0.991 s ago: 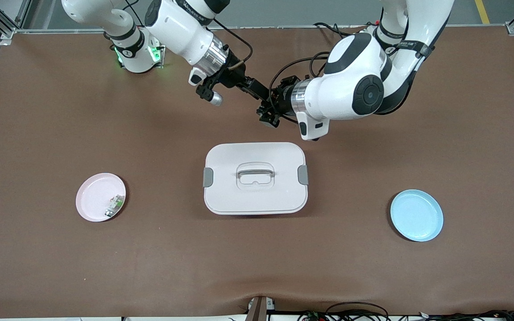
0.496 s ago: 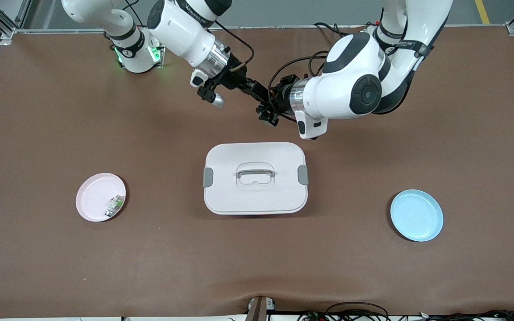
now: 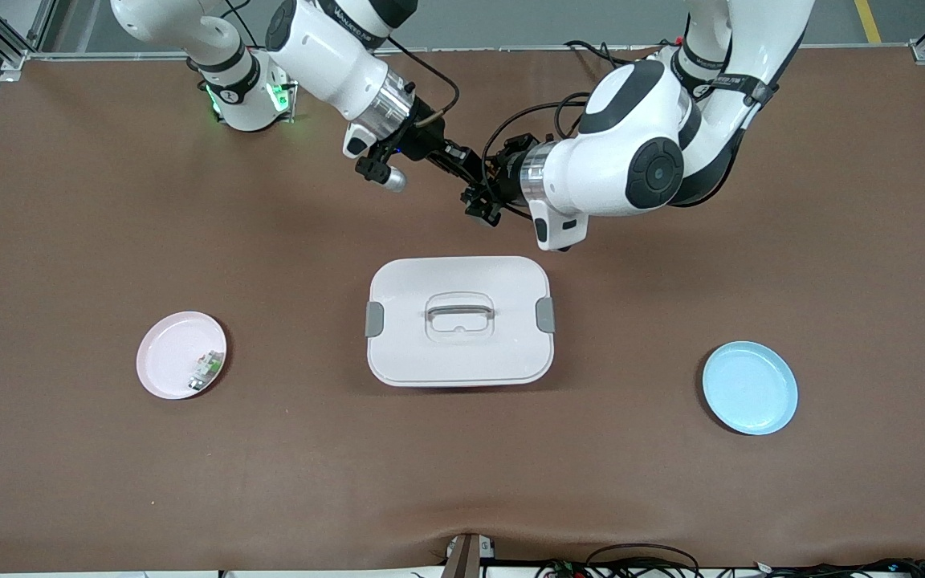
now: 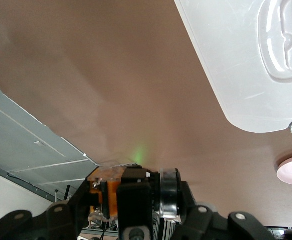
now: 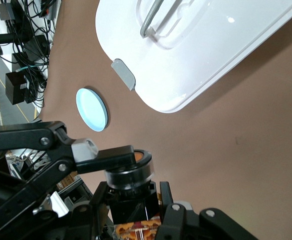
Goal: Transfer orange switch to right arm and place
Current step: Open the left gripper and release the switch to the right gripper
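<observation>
Both arms meet up in the air over the brown counter [image 3: 109, 241], above the part that lies farther from the front camera than the white box [image 3: 459, 331].

The left claw [image 3: 482, 202] is squeezed tight on the orange switch [image 5: 131, 172]. In the right wrist view the switch is a small round black part with a bit of orange at its top, and a finger [image 5: 103, 153] of the left claw presses on its side.

The right claw [image 3: 466, 166] is also closed on the orange switch. In the left wrist view the switch [image 4: 164, 192] sits between dark claw parts, with some orange showing beside it. So both claws hold the same little part at once, tip to tip.

The white box has a lid with a handle and two gray clips. It sits in the middle of the counter.

A pink plate [image 3: 164, 355] lies beside the box toward the right arm's end of the counter. A small white and green part [image 3: 207, 368] rests in it, close to the rim.

A blue plate [image 3: 750, 388] lies beside the box toward the left arm's end of the counter, a little nearer to the front camera than the box.
</observation>
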You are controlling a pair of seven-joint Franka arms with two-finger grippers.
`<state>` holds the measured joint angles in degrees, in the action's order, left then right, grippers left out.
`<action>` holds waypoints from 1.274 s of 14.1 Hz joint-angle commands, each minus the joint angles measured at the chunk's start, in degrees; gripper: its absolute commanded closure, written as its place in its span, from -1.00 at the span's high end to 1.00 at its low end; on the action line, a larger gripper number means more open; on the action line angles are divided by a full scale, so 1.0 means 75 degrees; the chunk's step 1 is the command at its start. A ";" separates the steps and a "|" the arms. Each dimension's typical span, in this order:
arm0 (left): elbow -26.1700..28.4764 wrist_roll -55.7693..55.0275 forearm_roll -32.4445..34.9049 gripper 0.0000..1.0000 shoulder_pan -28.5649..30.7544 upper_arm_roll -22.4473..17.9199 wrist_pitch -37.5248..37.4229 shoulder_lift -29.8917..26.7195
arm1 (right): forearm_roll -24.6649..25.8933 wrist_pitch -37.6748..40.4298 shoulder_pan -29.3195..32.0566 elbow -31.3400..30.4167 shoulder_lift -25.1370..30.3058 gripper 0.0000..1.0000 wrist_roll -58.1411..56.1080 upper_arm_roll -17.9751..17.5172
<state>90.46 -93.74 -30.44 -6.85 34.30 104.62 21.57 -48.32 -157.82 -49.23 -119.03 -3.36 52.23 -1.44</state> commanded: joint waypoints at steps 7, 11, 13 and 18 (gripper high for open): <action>-0.0178 -0.0182 -0.0090 -0.59 -0.0106 0.0008 -0.0039 0.0042 | -0.0131 -0.0051 -0.0022 0.0086 -0.0102 -1.00 -0.0038 0.0005; -0.0178 -0.0170 -0.0019 0.75 -0.0095 -0.0003 -0.0039 0.0030 | -0.0131 -0.0004 0.0002 0.0156 -0.0091 -1.00 -0.0050 0.0016; -0.0190 -0.0147 0.0027 1.00 -0.0106 -0.0003 -0.0039 -0.0005 | -0.0131 0.0008 0.0013 0.0168 -0.0091 -1.00 -0.0050 0.0016; -0.0190 -0.0182 0.0028 1.00 -0.0094 -0.0003 -0.0039 -0.0063 | -0.0108 0.0357 0.0130 0.0179 -0.0055 -1.00 -0.0527 0.0075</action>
<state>89.74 -93.74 -30.44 -7.21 34.32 104.65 21.57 -48.32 -157.43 -49.09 -118.83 -3.47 51.58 -1.01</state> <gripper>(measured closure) 0.000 0.551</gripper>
